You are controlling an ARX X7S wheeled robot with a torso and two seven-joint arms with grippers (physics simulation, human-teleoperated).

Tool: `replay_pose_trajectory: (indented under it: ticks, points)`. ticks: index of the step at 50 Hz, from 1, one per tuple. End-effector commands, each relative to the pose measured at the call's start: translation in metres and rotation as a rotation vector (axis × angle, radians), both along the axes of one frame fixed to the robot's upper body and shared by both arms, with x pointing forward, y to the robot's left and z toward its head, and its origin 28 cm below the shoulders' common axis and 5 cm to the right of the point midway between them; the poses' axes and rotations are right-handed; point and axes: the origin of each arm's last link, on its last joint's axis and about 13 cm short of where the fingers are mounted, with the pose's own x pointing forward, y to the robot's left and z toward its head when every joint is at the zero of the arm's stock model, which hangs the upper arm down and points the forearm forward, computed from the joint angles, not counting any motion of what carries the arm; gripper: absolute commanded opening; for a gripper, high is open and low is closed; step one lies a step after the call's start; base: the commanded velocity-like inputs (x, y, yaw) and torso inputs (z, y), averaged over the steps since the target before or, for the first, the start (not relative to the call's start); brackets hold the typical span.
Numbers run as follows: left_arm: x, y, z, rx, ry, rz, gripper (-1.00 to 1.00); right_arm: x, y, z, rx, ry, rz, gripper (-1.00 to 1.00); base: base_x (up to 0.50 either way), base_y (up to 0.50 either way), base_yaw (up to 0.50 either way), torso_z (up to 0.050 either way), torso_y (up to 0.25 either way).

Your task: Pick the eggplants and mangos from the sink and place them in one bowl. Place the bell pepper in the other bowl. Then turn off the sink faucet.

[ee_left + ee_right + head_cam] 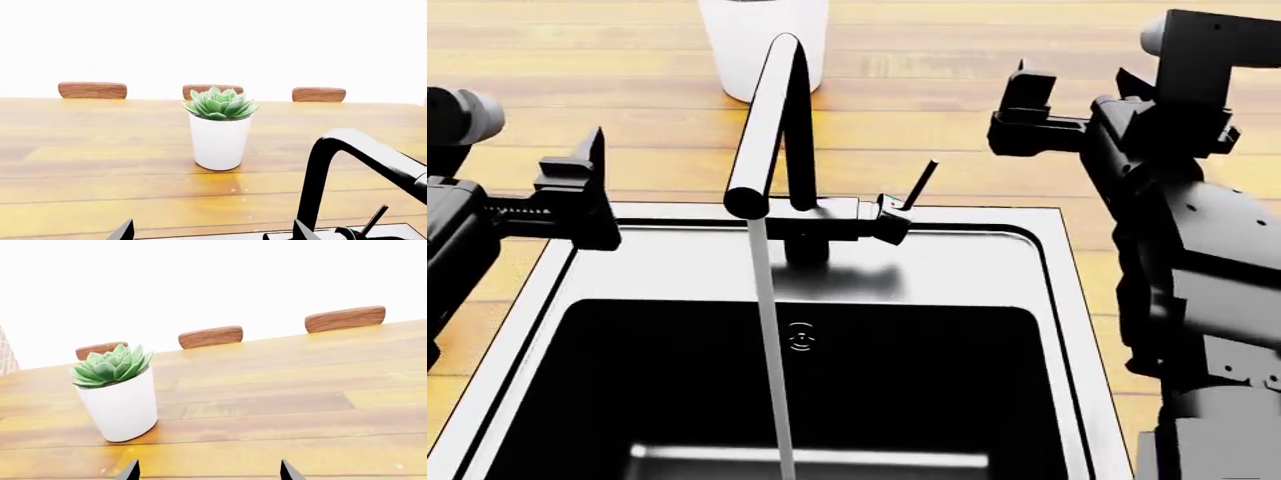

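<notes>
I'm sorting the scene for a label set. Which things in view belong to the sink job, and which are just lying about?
Job:
- sink, no fruit or bowls in view
- faucet, water running
- lever
- left gripper and right gripper, both open and empty

Lying about:
- potted succulent on the wooden table
- three chair backs behind the table

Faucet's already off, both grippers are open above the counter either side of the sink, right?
Not quite: the sink faucet is on. The head view shows a stream of water falling from its spout into the sink. The left gripper and right gripper are open.
</notes>
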Motion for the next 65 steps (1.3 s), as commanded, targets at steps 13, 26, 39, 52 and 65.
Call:
replay_pose_trajectory:
  ticks: [13,26,39,52,65]
  points:
    - [0.0176,0.0019,0.0160,-0.019,-0.021,-0.019,1.00,0.0063,0.0166,-0.0056,-0.063,0.075,0.069,1.00,0.00,0.00,0.00,0.003,-0.085]
    - [0.0162,0.0014,0.0155,-0.003,-0.042,-0.022,1.00,0.0068,0.0182,-0.0051,-0.026,0.061,0.058,1.00,0.00,0.00,0.00,0.010,-0.120]
    - [0.0145,0.0010,0.0155,0.004,-0.054,-0.017,1.00,0.0066,0.0176,-0.0055,-0.013,0.060,0.053,1.00,0.00,0.00,0.00,0.011,-0.077]
    - [0.0144,0.0002,0.0149,0.012,-0.057,-0.022,1.00,0.0066,0.0195,-0.0075,0.008,0.060,0.063,1.00,0.00,0.00,0.00,0.011,-0.099]
    - [0.0145,0.0010,0.0148,0.003,-0.054,-0.016,1.00,0.0075,0.0228,-0.0047,0.006,0.056,0.077,1.00,0.00,0.00,0.00,0.012,-0.106]
